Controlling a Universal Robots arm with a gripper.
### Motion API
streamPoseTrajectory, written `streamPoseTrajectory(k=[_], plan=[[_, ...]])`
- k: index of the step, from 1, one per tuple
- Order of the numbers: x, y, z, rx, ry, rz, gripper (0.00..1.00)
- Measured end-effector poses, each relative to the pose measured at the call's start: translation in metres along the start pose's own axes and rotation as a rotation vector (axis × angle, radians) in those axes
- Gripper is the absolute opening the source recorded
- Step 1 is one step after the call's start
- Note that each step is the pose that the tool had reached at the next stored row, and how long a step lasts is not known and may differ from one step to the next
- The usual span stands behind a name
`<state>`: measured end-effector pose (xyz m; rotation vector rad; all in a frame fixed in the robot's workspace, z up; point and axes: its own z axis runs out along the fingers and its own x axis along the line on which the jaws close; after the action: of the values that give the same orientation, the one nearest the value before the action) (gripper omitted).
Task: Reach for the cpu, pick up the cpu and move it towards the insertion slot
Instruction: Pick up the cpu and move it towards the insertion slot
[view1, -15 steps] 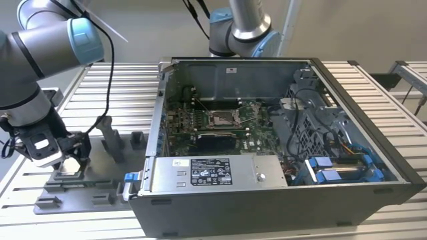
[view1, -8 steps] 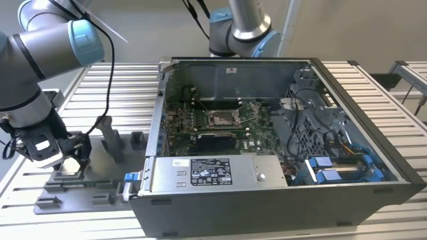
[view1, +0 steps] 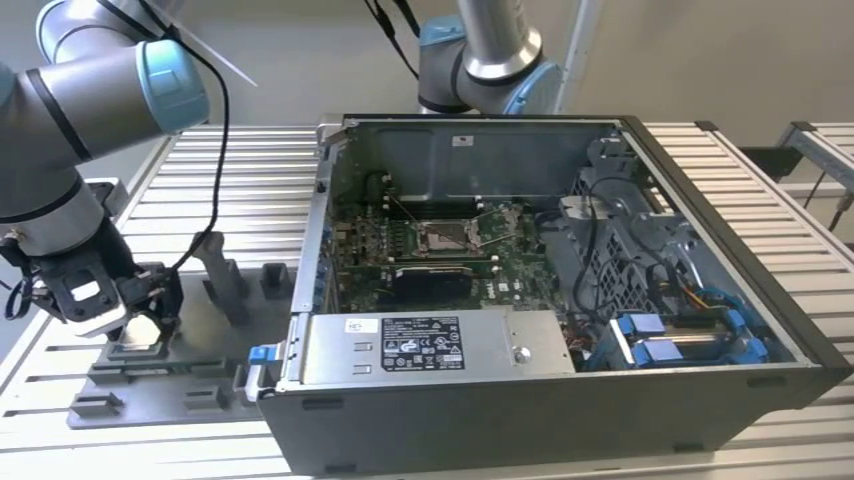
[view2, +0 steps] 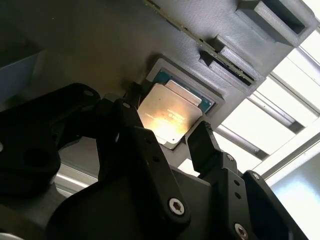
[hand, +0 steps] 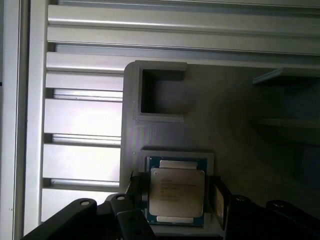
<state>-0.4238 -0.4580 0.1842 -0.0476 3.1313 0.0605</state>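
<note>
Gripper low over grey fixture, jaws apart either side of the cpu (seated in its pocket)

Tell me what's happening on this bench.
The arm's gripper is down over the grey fixture at the exterior view's left. It is open, with its fingers on either side of the cpu, which lies in its pocket. The insertion slot sits apart, inside the open computer case.

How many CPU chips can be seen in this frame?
1. The flat square silvery-topped cpu lies in a recess of the grey plastic fixture, beneath the gripper, at the exterior view's left. The metal-framed insertion slot in the computer case looks empty.
</note>
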Motion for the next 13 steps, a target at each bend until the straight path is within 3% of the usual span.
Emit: streamPoseTrajectory(k=[7, 8, 13], plan=[[0.0000, 0.0000, 0.0001, 0.0000, 0.0000, 0.000, 1.00], [0.0000, 0.0000, 0.0001, 0.0000, 0.0000, 0.000, 0.00], [0.0000, 0.0000, 0.0001, 0.0000, 0.0000, 0.000, 0.00]])
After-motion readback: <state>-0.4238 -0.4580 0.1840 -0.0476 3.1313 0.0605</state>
